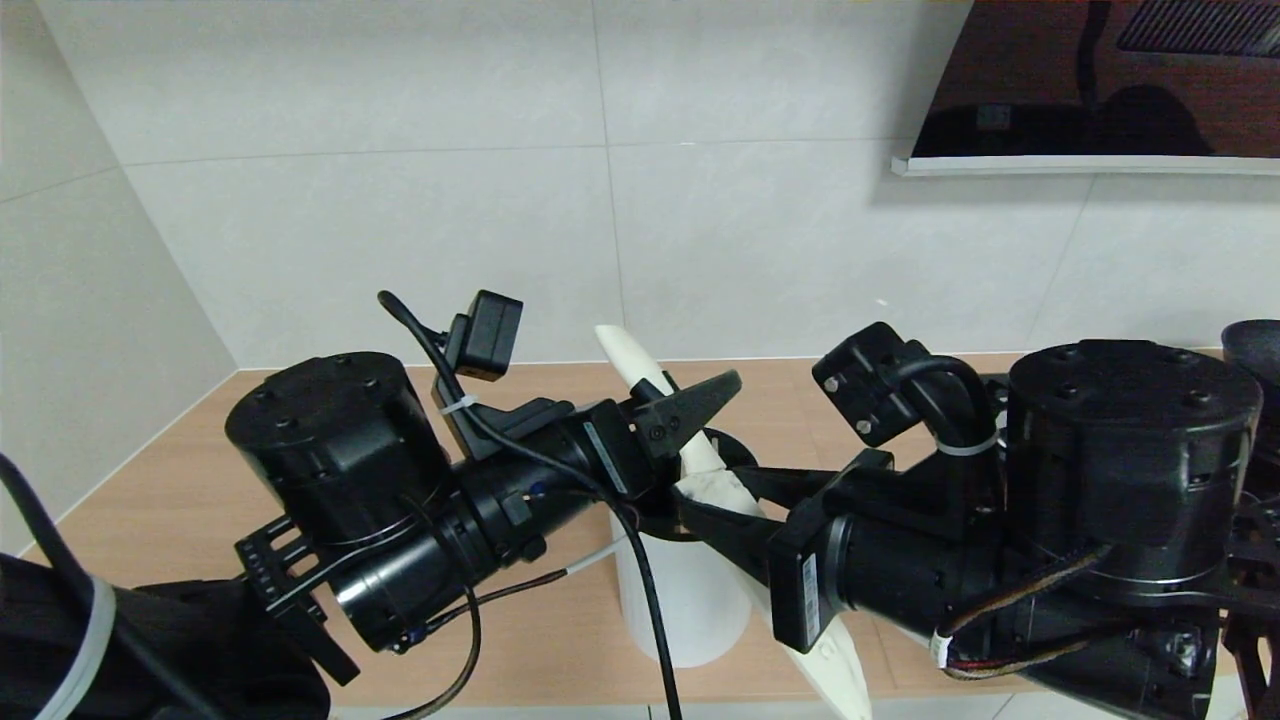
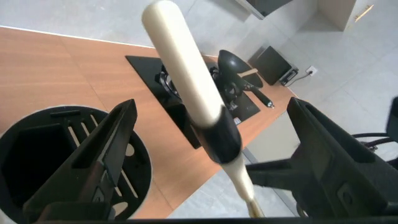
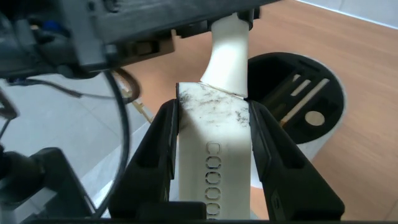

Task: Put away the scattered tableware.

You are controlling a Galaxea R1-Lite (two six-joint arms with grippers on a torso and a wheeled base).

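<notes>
head camera high, facing forward-down over counter (image 1: pixel 180 480); wrist cameras close, both sharing the utensil holder (image 1: pixel 690 600)

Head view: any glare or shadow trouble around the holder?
Head view: no glare on the white holder; the glossy dark panel upper right mirrors the room, with soft shadow beneath it. Left wrist view: the holder's inside is dark, the spatula brightly lit. Right wrist view: no glare on the spatula.
</notes>
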